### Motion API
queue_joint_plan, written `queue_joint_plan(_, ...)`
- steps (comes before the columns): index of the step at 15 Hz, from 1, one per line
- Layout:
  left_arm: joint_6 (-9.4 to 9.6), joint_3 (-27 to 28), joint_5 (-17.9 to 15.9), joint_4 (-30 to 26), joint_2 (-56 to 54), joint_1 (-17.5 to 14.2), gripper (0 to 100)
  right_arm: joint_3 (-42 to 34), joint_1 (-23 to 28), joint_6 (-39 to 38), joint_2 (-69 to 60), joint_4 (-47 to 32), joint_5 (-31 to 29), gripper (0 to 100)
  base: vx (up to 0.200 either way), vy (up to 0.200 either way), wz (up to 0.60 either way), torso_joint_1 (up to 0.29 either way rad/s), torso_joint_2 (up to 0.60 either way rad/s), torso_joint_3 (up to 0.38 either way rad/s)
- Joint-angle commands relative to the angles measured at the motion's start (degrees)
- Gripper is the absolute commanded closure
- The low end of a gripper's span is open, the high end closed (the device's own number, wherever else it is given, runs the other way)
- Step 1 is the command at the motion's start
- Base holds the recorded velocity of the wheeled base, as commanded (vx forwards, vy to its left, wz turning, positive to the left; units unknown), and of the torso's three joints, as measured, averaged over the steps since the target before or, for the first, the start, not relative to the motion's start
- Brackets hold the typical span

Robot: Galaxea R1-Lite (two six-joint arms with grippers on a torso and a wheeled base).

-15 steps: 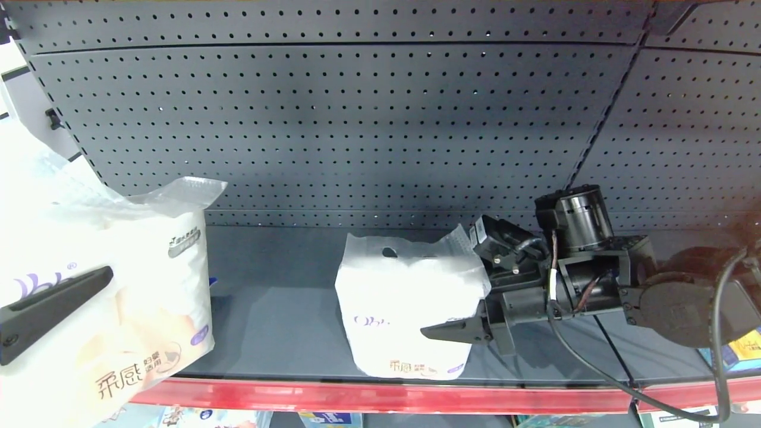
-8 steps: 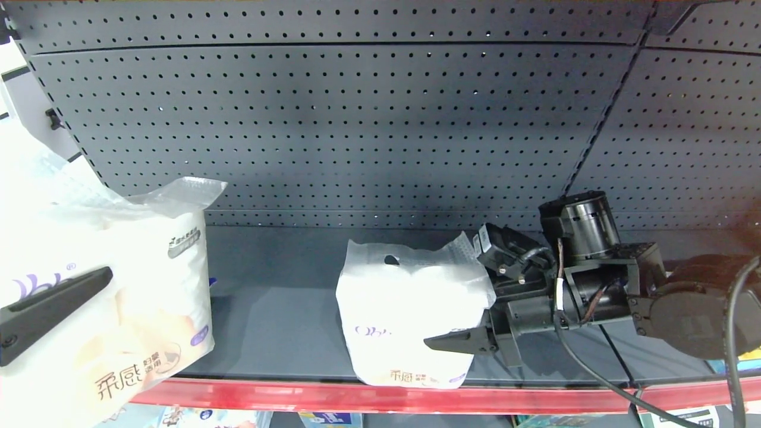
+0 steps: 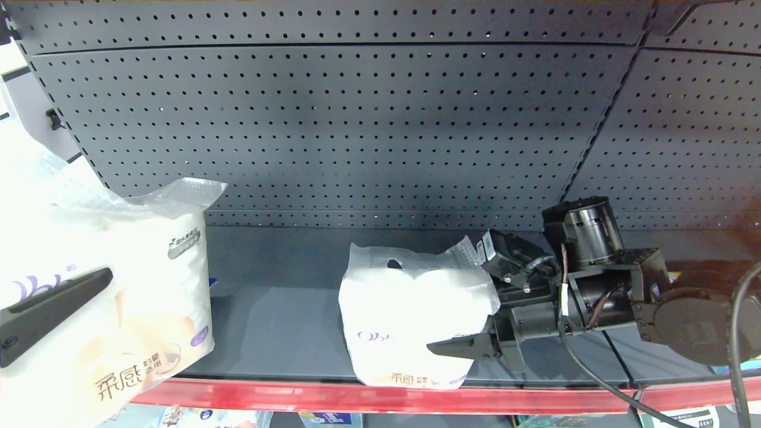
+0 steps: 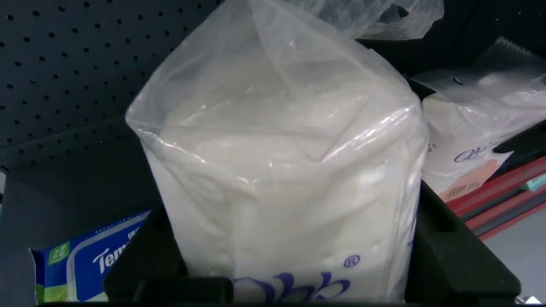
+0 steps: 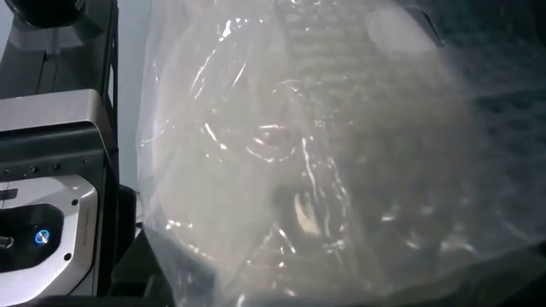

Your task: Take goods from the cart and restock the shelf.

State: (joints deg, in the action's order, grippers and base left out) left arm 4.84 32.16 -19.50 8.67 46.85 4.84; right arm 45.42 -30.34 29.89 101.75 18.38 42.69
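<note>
Shelf [image 3: 279, 333] front: tissue pack [image 3: 410, 315] within right tool [image 3: 443, 333]

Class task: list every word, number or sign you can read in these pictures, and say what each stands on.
Left pack: purple script logo, large brown characters, small grey label; brand print, not quoted.
Right pack: same logo and characters, too small to read surely.
Blue box: white letters, cut off at the edge.
No numbers readable; a ® sign by the left pack's logo.

We see a white, plastic-wrapped tissue pack [image 3: 410, 321] upright near the shelf [image 3: 279, 333] front edge; a larger-looking second pack [image 3: 119, 285] sits at left, slightly tilted.
</note>
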Motion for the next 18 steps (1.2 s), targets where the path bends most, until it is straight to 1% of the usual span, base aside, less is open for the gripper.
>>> queue_joint_plan(1,-0.01,-0.5,0.0,-0.1,-0.4,0.0,100,-0.5,0.1,0.1,0.1,-0.4,-0.2,100,0.000,0.000,0.00,0.000,0.00,0.000)
queue_joint_plan(2,-0.01,-1.0,-0.5,-0.1,-0.9,0.0,100,-0.3,0.0,0.2,0.1,-0.4,-0.6,100,0.000,0.000,0.00,0.000,0.00,0.000)
queue_joint_plan(5,-0.01,-1.3,-0.5,0.0,-1.1,0.0,100,0.0,-0.1,0.6,0.2,-0.4,-0.7,100,0.000,0.000,0.00,0.000,0.00,0.000)
queue_joint_plan(6,-0.01,-1.3,-0.6,-0.1,-1.1,0.0,100,0.0,-0.1,0.3,0.1,-0.3,-0.8,0,0.000,0.000,0.00,0.000,0.00,0.000)
queue_joint_plan(9,-0.01,-1.3,-0.6,0.0,-1.1,0.0,100,-0.5,0.8,0.3,-1.1,-0.4,-1.5,0,0.000,0.000,0.00,0.000,0.00,0.000)
queue_joint_plan(12,0.08,-1.1,-0.9,0.0,-0.5,0.1,100,-2.9,4.0,0.4,-4.7,-0.4,-2.4,0,0.000,0.000,0.00,0.000,0.00,0.000)
queue_joint_plan(14,0.35,-1.1,-2.1,0.0,0.6,0.1,100,-7.2,7.0,0.5,-9.6,-0.4,-2.6,0,0.000,0.000,0.00,0.000,0.00,0.000)
queue_joint_plan(16,0.43,-0.9,-2.3,0.2,2.5,0.3,100,-10.6,9.7,0.6,-14.6,-0.3,-2.8,0,0.000,0.000,0.00,0.000,0.00,0.000)
queue_joint_plan(17,0.35,-0.7,-2.3,1.1,4.7,0.7,100,-13.0,12.1,0.7,-19.5,-0.1,-3.1,0,0.000,0.000,0.00,0.000,0.00,0.000)
queue_joint_plan(18,0.43,-0.7,-2.3,1.8,5.7,0.8,100,-14.1,13.5,0.7,-22.0,0.0,-3.6,0,0.000,0.000,0.00,0.000,0.00,0.000)
